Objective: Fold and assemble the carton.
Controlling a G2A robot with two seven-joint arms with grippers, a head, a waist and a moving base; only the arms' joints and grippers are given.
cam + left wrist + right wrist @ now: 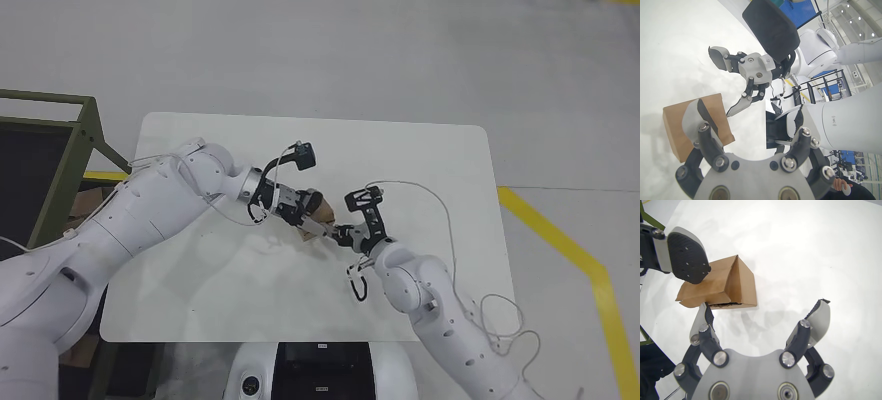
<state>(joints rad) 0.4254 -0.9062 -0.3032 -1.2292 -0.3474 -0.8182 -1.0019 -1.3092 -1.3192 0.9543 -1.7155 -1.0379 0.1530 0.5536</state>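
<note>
A small brown carton (pixel 320 211) lies partly folded on the white table (pixel 420 150), with one end open and a flap standing inside (pixel 738 283). My left gripper (pixel 291 205) is open over it. One of its fingers (pixel 694 111) is above the carton's top panel (pixel 676 125), and its pad (pixel 687 258) faces away from the cardboard. My right gripper (pixel 762 311) is open at the carton's open end. One right fingertip (pixel 706 309) touches the lower edge and the other stands apart over bare table. The right gripper (pixel 725 85) faces the left one across the carton.
A green metal frame (pixel 60 110) stands off the table's left edge, with loose cardboard (pixel 90 205) beneath it. A thin cable (pixel 440 200) loops over the table from the right arm. Yellow floor tape (pixel 560 240) runs to the right.
</note>
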